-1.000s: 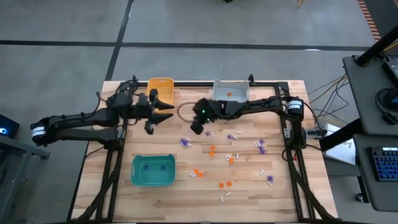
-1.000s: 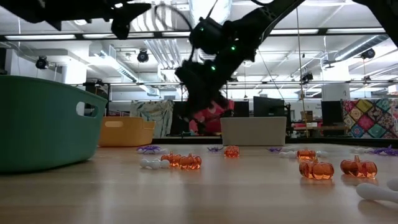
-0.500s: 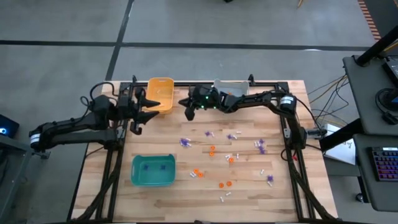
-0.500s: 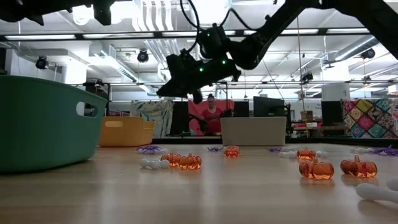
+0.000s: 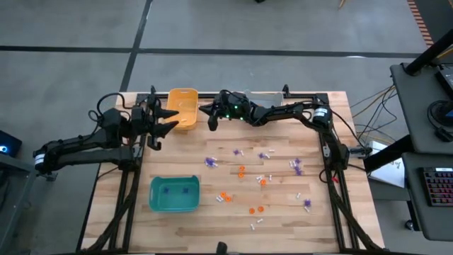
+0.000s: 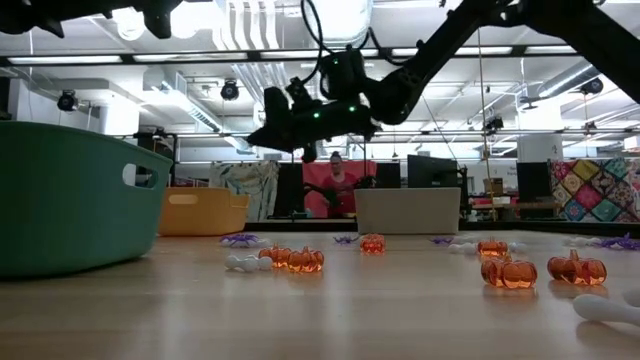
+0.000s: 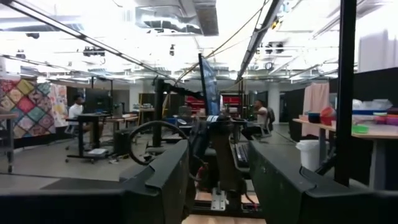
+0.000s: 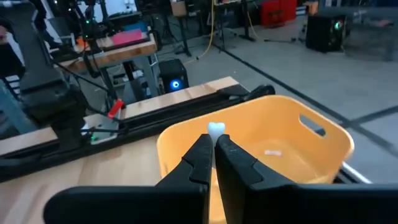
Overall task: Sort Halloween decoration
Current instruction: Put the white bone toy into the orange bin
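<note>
Small white trinket [image 8: 216, 130]: pinched at fingertips of right gripper [image 8: 213, 146], jaws clenched on it, held just right of orange-yellow bin [image 8: 292, 149] at bench far edge; second white piece [image 8: 272, 152] seen inside bin. Remaining decoration: purple, orange [image 5: 241, 170], white pieces scattered mid-bench [image 5: 226, 227]. Teal bin [image 5: 174, 194] placed near-left. Left gripper [image 5: 161, 119]: raised beside orange-yellow bin, jaws spread, nothing held.
</note>
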{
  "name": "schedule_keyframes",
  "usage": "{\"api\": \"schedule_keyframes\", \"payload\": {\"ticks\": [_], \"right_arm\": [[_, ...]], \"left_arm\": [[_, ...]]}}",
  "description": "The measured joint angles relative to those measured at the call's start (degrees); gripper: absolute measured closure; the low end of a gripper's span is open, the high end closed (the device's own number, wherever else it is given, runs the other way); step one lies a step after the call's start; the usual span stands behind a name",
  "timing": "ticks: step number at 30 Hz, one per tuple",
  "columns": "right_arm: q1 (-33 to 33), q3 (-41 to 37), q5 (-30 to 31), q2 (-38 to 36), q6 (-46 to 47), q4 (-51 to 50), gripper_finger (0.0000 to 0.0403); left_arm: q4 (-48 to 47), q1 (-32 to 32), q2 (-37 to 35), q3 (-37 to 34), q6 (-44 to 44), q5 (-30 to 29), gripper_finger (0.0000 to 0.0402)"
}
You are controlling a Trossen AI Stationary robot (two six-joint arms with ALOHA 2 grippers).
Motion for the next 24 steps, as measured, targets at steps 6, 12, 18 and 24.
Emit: {"api": "schedule_keyframes", "payload": {"ticks": [6, 12, 18, 24], "right_arm": [[-0.3, 8.6, 0.0, 5.2, -1.9, -3.2, 0.0394], [-1.4, 16.4, 0.1, 9.5, -4.1, -10.4, 0.0394], [-2.0, 25.3, 0.0, 14.2, -5.6, -19.8, 0.0394], [-1.9, 34.2, -0.1, 18.9, -7.0, -30.9, 0.0394]], "left_arm": [[-0.3, 0.0, -0.4, 0.0, 0.2, -0.9, 0.0253], [-1.1, 0.1, -1.7, 0.0, 0.7, -0.9, 0.0253], [-1.4, 0.1, -3.3, 0.0, 1.5, -1.0, 0.0253], [-2.3, 0.1, -4.4, 0.0, 1.7, -1.0, 0.0253]]}}
